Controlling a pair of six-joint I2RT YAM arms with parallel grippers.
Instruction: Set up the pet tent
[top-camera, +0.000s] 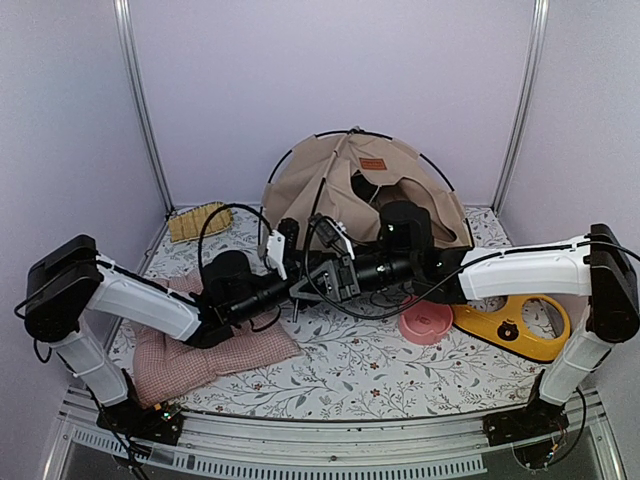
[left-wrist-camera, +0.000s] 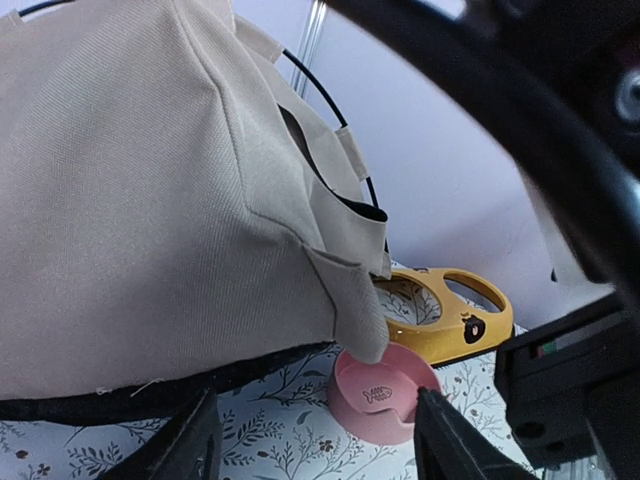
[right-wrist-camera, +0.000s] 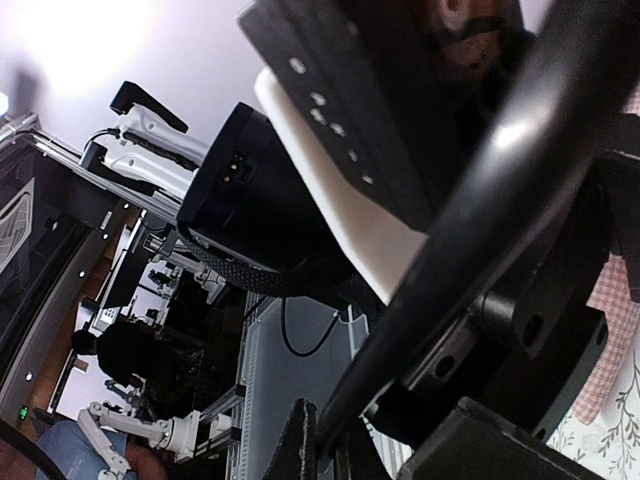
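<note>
Pet tent (top-camera: 365, 185) appeared light and limp, best gripped by its stiff black pole (top-camera: 278, 163); left gripper (left-wrist-camera: 315, 425) gaped empty, right gripper (right-wrist-camera: 385, 440) indeterminate.

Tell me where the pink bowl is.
Top view: the pink bowl sits right of centre, beside the yellow stand, in front of the pet tent.

From here the pet tent (left-wrist-camera: 150, 200) is matt beige cloth with a fine ribbed weave, and its poles (left-wrist-camera: 350, 132) are thin, smooth and black. The pink bowl (left-wrist-camera: 385, 392) and the yellow bowl stand (left-wrist-camera: 430, 338) look like smooth plastic with a soft sheen. The table cover (top-camera: 350, 365) is matt flower-printed cloth; the pink checked cushion (top-camera: 200, 350) is soft quilted fabric
</note>
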